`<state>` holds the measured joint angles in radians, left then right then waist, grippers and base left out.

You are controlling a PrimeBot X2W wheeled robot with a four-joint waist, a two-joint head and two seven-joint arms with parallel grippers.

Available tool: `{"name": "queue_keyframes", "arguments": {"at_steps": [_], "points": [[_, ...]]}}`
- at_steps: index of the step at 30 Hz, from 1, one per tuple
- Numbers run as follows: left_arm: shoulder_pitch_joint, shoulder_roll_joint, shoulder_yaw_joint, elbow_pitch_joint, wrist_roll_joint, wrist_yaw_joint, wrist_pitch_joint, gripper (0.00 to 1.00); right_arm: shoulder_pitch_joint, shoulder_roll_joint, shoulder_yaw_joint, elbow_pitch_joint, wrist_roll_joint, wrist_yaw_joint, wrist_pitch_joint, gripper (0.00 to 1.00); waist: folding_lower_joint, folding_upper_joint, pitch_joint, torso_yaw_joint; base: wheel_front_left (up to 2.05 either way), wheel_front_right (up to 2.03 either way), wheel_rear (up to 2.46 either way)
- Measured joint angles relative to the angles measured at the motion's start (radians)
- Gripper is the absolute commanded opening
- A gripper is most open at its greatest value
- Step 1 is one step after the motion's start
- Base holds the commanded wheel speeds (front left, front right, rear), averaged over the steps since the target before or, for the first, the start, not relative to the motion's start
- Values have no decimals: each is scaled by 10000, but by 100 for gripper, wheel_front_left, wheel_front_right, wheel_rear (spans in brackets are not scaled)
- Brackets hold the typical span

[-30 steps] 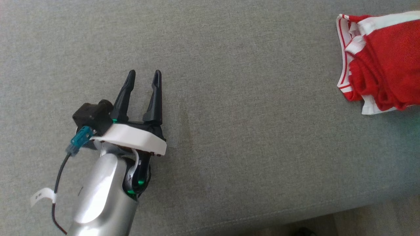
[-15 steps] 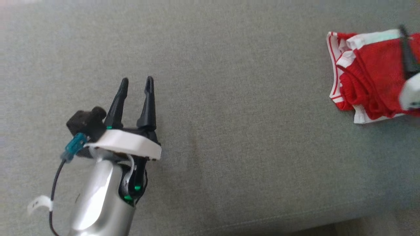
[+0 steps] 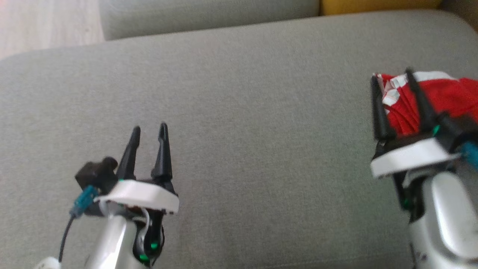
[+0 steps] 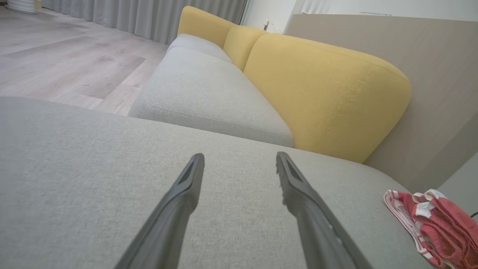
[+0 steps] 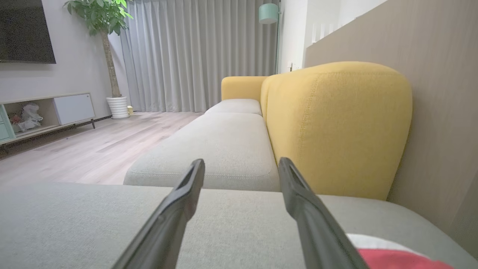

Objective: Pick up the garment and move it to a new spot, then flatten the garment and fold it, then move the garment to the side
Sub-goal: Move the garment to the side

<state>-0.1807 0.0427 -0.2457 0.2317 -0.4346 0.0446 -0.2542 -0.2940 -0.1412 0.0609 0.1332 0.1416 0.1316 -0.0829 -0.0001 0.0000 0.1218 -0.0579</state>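
Garment (image 3: 453, 95), red with white trim: 1, folded on grey seat cushion (image 3: 261, 112). Left gripper (image 3: 149, 129), right gripper (image 3: 391, 74): jaws wide apart, empty; right beside garment.

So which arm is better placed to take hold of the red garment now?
Right, probably. The right gripper is open with its fingers right at the red garment. The left gripper, also open, sits well across the grey cushion from it and would need a long reach.
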Motion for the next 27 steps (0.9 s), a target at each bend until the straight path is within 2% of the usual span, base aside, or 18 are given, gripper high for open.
{"name": "queue_keyframes", "arguments": {"at_steps": [6,11,17,27], "points": [[769,13,38,-10,150,144,2,100,1185,742,-288,458,-261,0,-951,100,0,0,-541,360,0,0,0],[996,27,192,-169,196,270,2,100,1676,882,-244,748,-470,0,-1264,100,0,0,-612,523,0,0,0],[998,27,470,-648,209,263,2,100,1632,895,138,890,-341,0,-1346,100,0,0,-600,497,0,0,0],[1151,27,606,-686,320,360,2,100,1631,895,194,1032,-192,0,-1461,100,0,0,-620,407,0,0,0]]}}
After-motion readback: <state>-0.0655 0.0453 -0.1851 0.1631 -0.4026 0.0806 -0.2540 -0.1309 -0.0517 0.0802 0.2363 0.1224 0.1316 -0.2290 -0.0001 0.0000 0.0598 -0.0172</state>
